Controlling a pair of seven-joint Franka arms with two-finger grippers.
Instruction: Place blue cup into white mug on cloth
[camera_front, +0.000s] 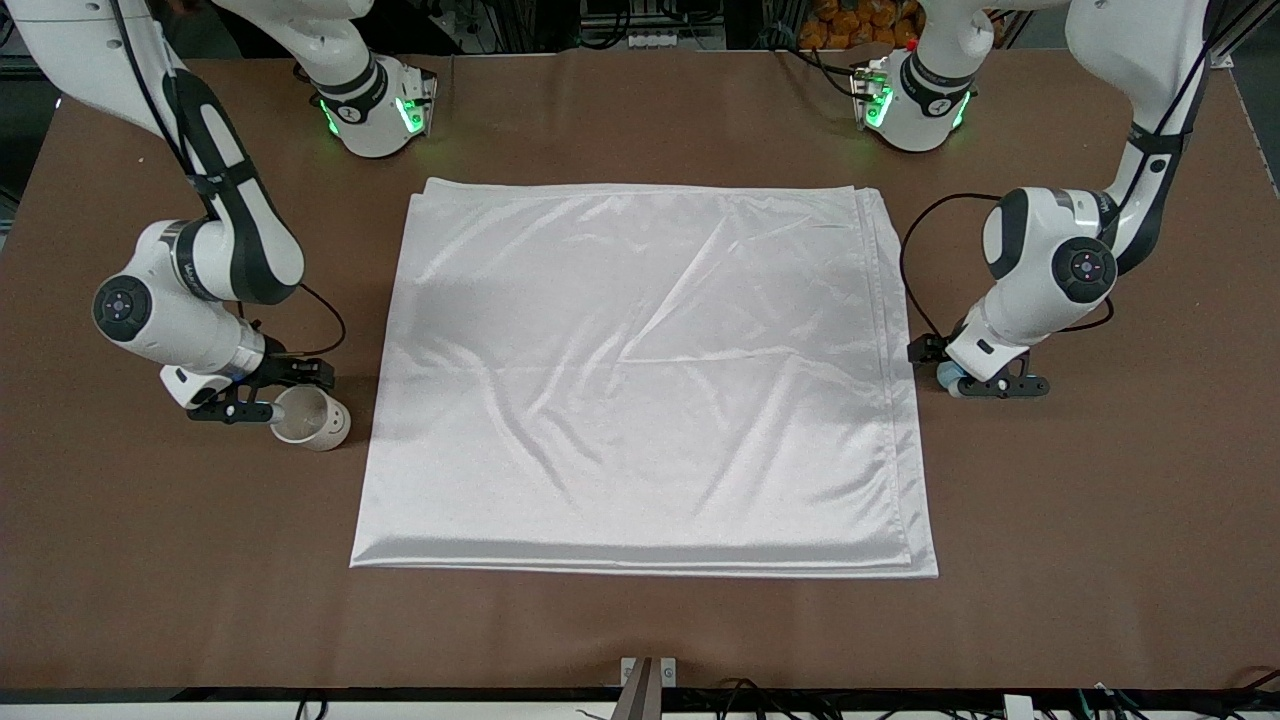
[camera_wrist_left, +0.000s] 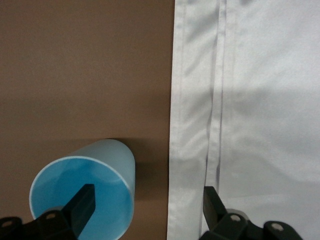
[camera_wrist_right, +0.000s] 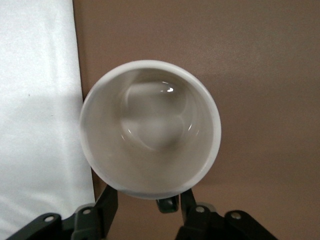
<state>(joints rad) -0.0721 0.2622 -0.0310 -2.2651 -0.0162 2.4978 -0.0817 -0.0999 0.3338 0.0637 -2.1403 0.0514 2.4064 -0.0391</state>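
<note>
Nearest, low at the table (camera_front: 1100, 520): right gripper (camera_front: 275, 392), fingers parted on either side of the white mug's (camera_front: 312, 420) dark handle, not closed on it. Mug upright just off the cloth (camera_front: 640, 380). Slightly farther: left gripper (camera_wrist_left: 146, 202), spread wide, one finger inside the blue cup (camera_wrist_left: 115, 160), the other over the cloth's edge. Cup upright on bare table, gripping nothing.

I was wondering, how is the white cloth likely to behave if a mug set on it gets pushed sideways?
The cloth looks shiny and satin-like, so it is probably slippery against the brown table. It already shows soft creases, so it would likely bunch up, not stay flat. Its folded layers, visible along one edge in the left wrist view, may slide over each other.
</note>
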